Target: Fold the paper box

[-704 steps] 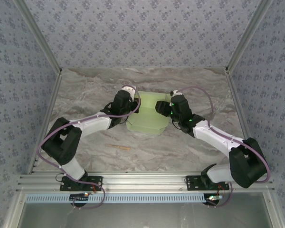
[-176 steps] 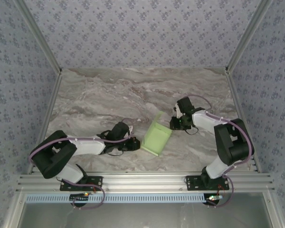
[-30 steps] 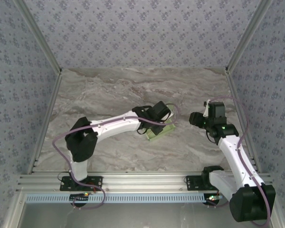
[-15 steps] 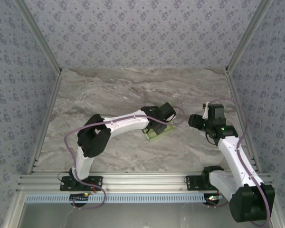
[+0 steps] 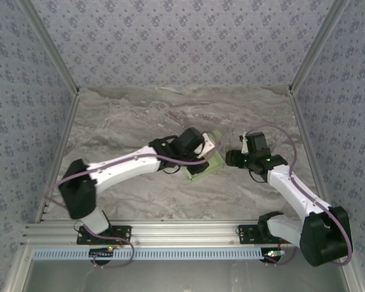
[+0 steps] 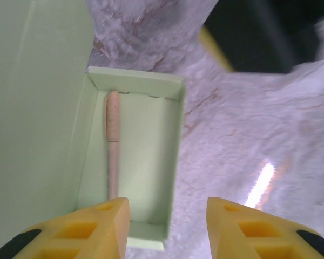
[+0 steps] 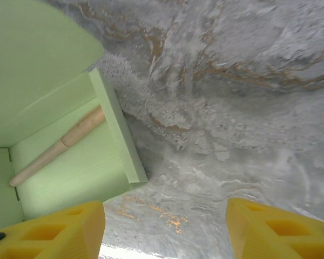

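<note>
The paper box [image 5: 208, 166] is a pale green tray lying on the marble at mid-table, with its lid [image 6: 38, 81] standing up along one long side. A thin tan stick [image 6: 113, 141] lies inside the box [image 6: 146, 145]. My left gripper [image 6: 167, 226] hovers over the box's near end, open, with nothing between its yellow fingers [image 6: 83, 229]. In the top view the left gripper [image 5: 201, 149] covers the left part of the box. My right gripper [image 7: 164, 226] is open over bare marble just right of the box [image 7: 70, 172], and the stick [image 7: 59, 145] shows there too. The right gripper [image 5: 232, 159] is close to the box's right end.
Grey marbled tabletop [image 5: 140, 115] runs wide to the back and left. Patterned walls with metal posts [image 5: 55, 67] close three sides. The aluminium base rail [image 5: 182, 231] lies along the near edge.
My left jaws have widened while the left arm shifted over the box. The right gripper has moved left, closer to the box's right end.
</note>
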### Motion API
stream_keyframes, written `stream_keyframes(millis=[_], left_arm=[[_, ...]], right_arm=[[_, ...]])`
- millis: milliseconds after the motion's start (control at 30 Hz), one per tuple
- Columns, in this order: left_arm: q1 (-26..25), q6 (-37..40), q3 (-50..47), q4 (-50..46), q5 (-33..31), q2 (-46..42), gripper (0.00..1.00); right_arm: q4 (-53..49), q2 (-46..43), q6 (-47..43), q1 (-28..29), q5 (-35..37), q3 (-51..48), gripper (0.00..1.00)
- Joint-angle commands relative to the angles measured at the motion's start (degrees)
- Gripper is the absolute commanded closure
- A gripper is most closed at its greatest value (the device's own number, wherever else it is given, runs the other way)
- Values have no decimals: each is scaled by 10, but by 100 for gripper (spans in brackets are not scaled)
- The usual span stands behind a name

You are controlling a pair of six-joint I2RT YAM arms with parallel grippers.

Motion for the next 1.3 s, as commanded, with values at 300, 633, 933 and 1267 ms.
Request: stream_keyframes(millis=[300,633,933,1267], left_arm=[[78,-93,-72,54,162,-128,55],[142,-162,-141,47,178,-245,52],[249,-244,-289,63,188,-313,48],[278,-251,-318,120,181,-275,47]], right_arm=[[33,25,-12,-4,52,7,34],[60,-2,-29,-45,-46,-16,29],[163,94,0,-13,-66,-2,30],[245,181,21,40,-73,-14,39]])
